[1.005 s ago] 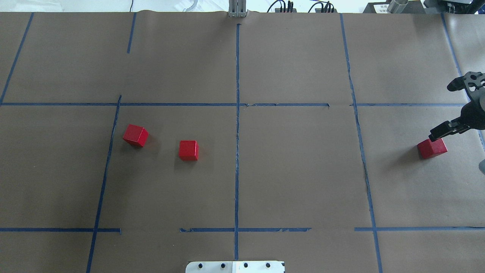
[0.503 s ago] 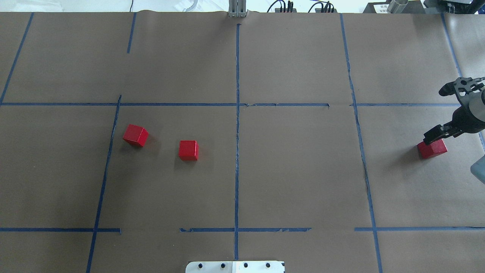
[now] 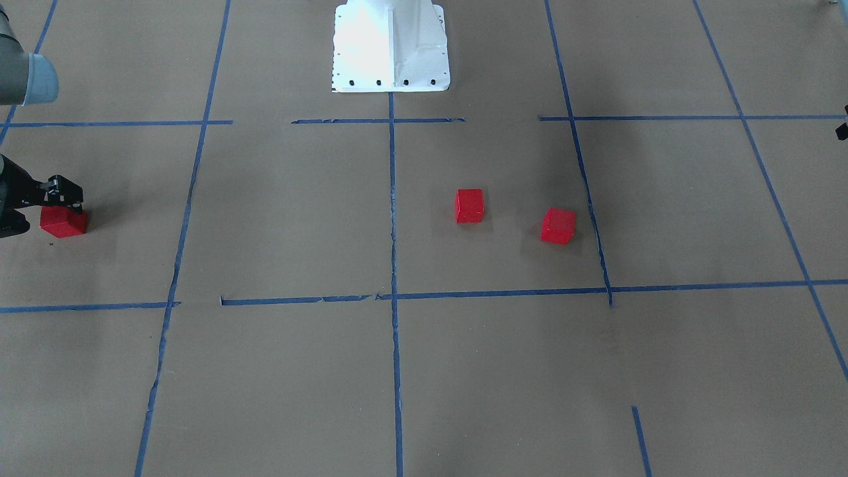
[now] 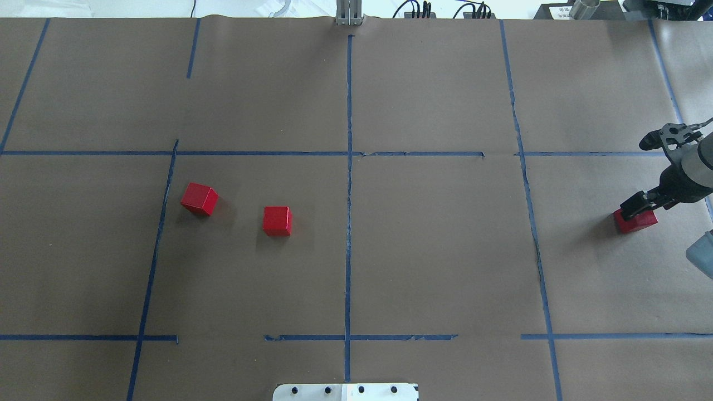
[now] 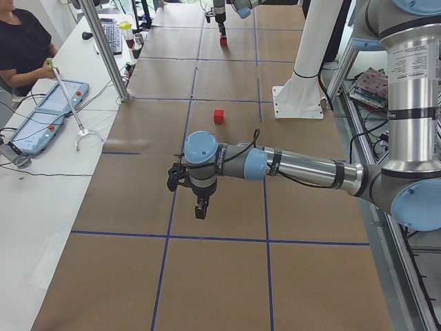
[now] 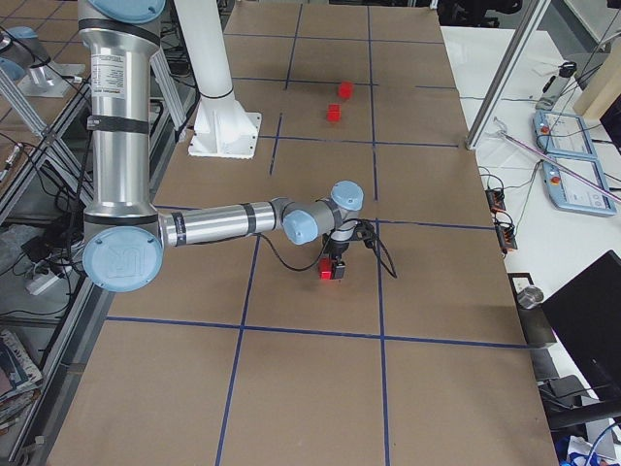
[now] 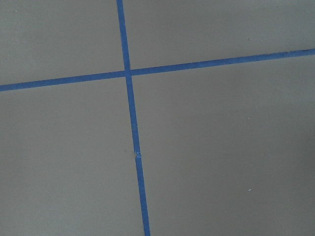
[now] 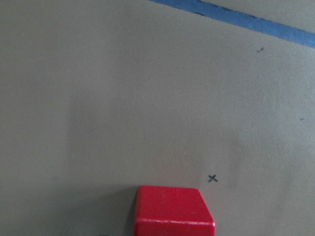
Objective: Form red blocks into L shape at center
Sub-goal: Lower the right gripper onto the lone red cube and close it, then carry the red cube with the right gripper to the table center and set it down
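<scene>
Three small red blocks lie on the brown paper. Two sit left of centre in the overhead view (image 4: 199,199) (image 4: 277,220); they also show in the front view (image 3: 558,226) (image 3: 470,205). The third block (image 4: 636,221) lies at the far right, also in the front view (image 3: 63,222) and low in the right wrist view (image 8: 174,211). My right gripper (image 4: 638,178) is open and hangs just over that block, one finger (image 4: 635,204) overlapping its top. My left gripper (image 5: 200,207) shows only in the left side view, over bare paper; it is open.
Blue tape lines (image 4: 348,184) divide the paper into grid squares. The robot's white base (image 3: 389,46) stands at the near middle edge. The left wrist view shows only a tape crossing (image 7: 127,73). An operator (image 5: 24,41) sits beside the table.
My right gripper has come down a little over the far-right block. The three blocks have not moved.
</scene>
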Available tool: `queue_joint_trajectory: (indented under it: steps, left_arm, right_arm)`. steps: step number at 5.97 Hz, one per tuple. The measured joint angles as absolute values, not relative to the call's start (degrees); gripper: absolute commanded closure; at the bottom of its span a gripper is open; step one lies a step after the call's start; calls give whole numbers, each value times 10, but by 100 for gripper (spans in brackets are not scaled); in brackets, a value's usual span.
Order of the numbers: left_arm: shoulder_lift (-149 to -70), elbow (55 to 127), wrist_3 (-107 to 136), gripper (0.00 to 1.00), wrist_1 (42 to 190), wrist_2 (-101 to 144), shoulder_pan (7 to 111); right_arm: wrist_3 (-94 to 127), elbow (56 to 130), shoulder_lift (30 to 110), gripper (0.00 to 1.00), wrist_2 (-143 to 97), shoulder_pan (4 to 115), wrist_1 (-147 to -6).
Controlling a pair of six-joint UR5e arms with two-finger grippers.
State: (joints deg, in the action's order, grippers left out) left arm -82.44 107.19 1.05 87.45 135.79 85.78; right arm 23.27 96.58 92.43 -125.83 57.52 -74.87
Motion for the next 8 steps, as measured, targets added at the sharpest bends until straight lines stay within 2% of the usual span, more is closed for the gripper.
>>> queue_joint_trajectory:
  steps: [1,2,4,7,8]
  left_arm:
    - [-824,1073,11,0,875,1358,858]
    - [-824,1073,11,0,875,1358,858]
    - [-824,1074,10,0,875,1358,859]
    - [-822,1077,10,0,874,1358,859]
    - [-820,1077,10,0,874,1358,859]
  right_arm:
    - [233,959,921,76,-1259,575,-749]
    - [233,955,916,97,-1259,574,-748]
    - [253,977,904,100,-1260,573,-748]
    - [328,1065,861,100,-1271,528,-757]
    - [409,1083,821,100,-1270,488,-766]
